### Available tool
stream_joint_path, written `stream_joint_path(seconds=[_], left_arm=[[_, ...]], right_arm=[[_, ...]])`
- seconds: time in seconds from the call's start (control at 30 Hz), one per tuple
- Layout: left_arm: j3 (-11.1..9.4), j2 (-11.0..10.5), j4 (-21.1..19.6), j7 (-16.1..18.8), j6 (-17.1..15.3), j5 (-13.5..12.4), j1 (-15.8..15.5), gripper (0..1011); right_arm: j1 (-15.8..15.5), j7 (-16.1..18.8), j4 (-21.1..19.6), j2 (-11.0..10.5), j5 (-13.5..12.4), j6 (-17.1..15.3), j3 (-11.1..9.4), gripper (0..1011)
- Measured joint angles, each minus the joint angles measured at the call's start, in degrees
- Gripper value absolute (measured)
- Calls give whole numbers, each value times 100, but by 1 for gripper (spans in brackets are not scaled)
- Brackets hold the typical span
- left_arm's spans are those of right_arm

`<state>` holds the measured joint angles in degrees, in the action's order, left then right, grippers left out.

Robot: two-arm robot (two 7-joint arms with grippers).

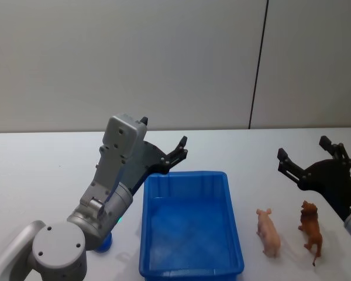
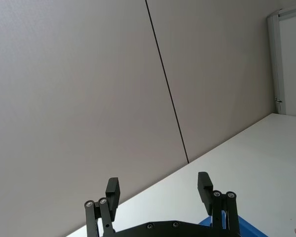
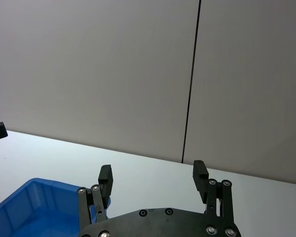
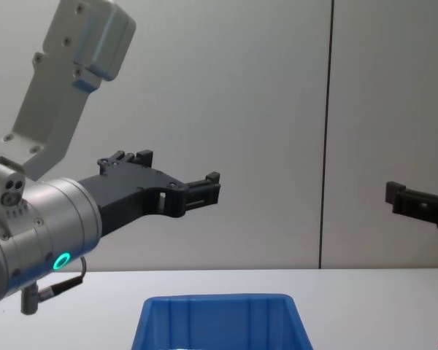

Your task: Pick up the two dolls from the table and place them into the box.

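At far left over the desk (image 1: 58, 170) we note the left hand (image 1: 162, 133) raised, spread wide, empty. Centre: box (image 1: 185, 174) holds nothing. Right: pink pig doll (image 1: 269, 231) and brown doll (image 1: 310, 229) stand on the desk. Right hand (image 1: 303, 149) hovers wide, empty. Both placements remain.

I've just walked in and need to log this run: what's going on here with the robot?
Nothing is held yet. The pink doll and the brown doll stand on the table to the right of the blue box, which looks empty. The left gripper hangs raised near the box's far left corner. The right gripper hangs raised just beyond the dolls. Both have their fingers open.
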<state>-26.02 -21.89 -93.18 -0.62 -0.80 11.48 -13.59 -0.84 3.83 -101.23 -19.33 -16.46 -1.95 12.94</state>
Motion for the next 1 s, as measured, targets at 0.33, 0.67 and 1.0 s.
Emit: stream_joint_path(seconds=[0.33, 0.67, 1.0], left_arm=[[0, 0, 0, 0, 0, 0, 0, 1000], [0, 0, 0, 0, 0, 0, 0, 1000], [0, 0, 0, 0, 0, 0, 0, 1000]], right_arm=[[0, 0, 0, 0, 0, 0, 0, 1003], [0, 0, 0, 0, 0, 0, 0, 1002], [-169, -119, -110, -116, -49, -37, -64, 1002]])
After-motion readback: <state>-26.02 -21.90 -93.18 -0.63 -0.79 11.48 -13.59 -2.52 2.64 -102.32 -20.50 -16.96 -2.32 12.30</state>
